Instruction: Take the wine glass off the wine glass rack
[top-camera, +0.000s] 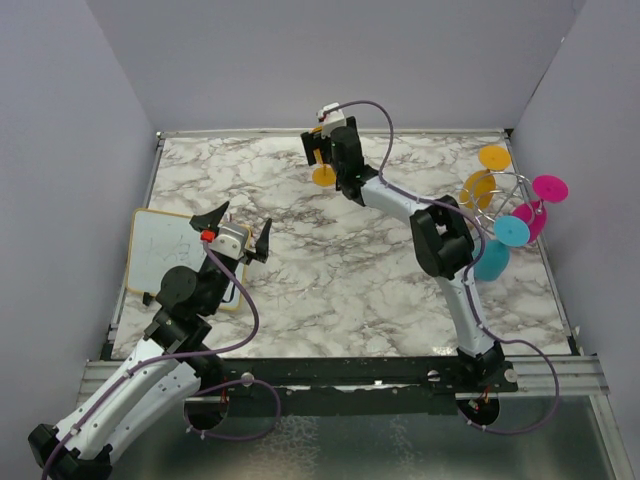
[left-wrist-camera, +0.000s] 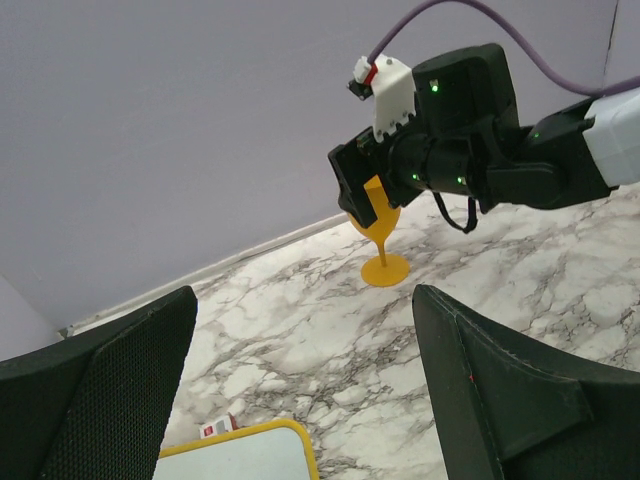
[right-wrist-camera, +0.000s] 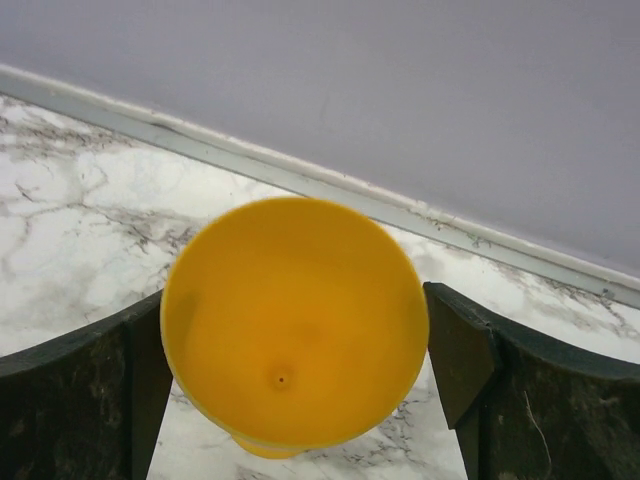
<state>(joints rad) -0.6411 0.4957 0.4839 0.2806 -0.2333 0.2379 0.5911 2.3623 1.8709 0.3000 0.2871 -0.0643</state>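
Note:
A yellow wine glass (right-wrist-camera: 295, 330) stands upright on the marble table (top-camera: 330, 280) near the far wall, its foot (left-wrist-camera: 385, 270) flat on the surface. My right gripper (right-wrist-camera: 295, 345) reaches in from the side at bowl height, open, one finger on each side of the bowl and a thin gap at the right pad (right-wrist-camera: 455, 350). The wine glass rack (top-camera: 492, 200), shiny silver wire, stands at the right edge with yellow (top-camera: 480, 185), pink (top-camera: 548, 188) and cyan (top-camera: 512, 231) glasses hanging on it. My left gripper (top-camera: 243, 228) is open and empty over the left side of the table.
A whiteboard with a yellow rim (top-camera: 175, 255) lies at the table's left edge, with a small red-and-white item (left-wrist-camera: 218, 430) beside it. Grey walls close the table at the back and on both sides. The right arm's elbow (top-camera: 445, 240) stands close to the rack.

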